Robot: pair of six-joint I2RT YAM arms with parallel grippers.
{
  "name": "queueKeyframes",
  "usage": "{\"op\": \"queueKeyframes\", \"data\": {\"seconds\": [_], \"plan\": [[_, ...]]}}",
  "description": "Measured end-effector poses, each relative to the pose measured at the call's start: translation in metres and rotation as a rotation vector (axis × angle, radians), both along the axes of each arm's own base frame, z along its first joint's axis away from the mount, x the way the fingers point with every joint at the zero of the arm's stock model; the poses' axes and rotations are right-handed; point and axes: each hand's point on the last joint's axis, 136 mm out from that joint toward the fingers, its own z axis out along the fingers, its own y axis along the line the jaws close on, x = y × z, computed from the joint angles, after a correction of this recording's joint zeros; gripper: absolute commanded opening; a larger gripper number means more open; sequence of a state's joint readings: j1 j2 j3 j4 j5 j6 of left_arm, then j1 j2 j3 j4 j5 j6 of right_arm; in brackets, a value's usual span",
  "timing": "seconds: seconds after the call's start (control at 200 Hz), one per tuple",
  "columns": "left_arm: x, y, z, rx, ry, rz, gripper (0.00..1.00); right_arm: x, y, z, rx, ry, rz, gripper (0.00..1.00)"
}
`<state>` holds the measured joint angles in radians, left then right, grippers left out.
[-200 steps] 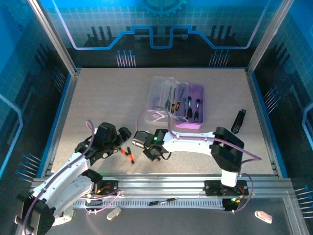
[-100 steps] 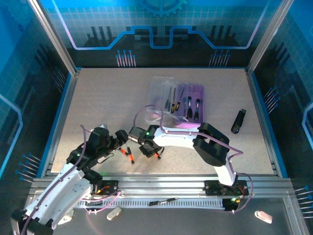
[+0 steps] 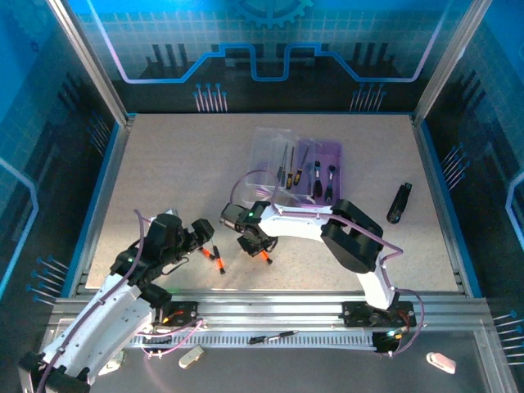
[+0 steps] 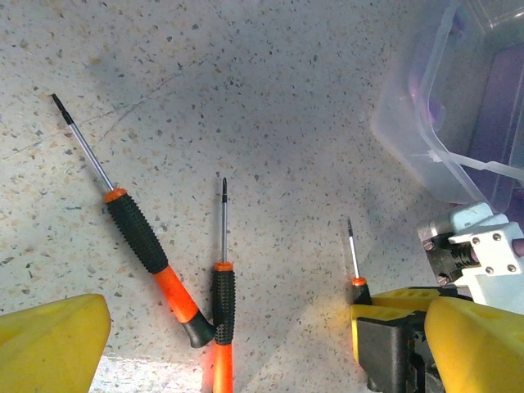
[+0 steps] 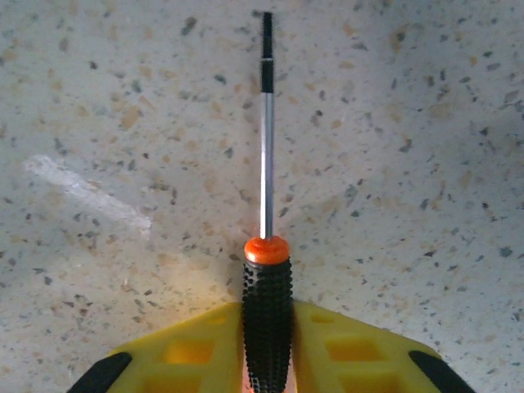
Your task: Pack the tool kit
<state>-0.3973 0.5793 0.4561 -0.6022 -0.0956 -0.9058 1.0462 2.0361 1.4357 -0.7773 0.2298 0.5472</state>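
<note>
Evidently right jaws pinch a screwdriver [image 5: 267, 323] (black grip); left jaws gape wide near two others [image 4: 141, 237].

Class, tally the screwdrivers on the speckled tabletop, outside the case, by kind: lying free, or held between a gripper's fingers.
Free screwdrivers: 2
Gripped screwdriver, in the right gripper: 1
Total: 3

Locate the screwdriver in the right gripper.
Top view, table centre-front: the screwdriver sits just right of two loose screwdrivers, on the near side of the purple case.
</note>
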Motion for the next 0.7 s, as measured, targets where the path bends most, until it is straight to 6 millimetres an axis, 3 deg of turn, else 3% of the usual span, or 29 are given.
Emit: {"op": "queueKeyframes", "data": {"seconds": [0.175, 0.315, 0.7], "plan": [[0.002, 0.004, 0.000, 0.014, -0.005, 0.016, 0.99, 0.003, -0.001, 0.003, 0.007, -0.007, -0.009, 0.15], [0.003, 0.007, 0.000, 0.030, -0.012, 0.021, 0.99, 0.006, 0.002, 0.021, 0.046, -0.032, -0.023, 0.15], [0.004, 0.010, 0.001, 0.042, -0.019, 0.034, 0.99, 0.034, 0.036, 0.129, 0.275, -0.152, -0.048, 0.15]]}}
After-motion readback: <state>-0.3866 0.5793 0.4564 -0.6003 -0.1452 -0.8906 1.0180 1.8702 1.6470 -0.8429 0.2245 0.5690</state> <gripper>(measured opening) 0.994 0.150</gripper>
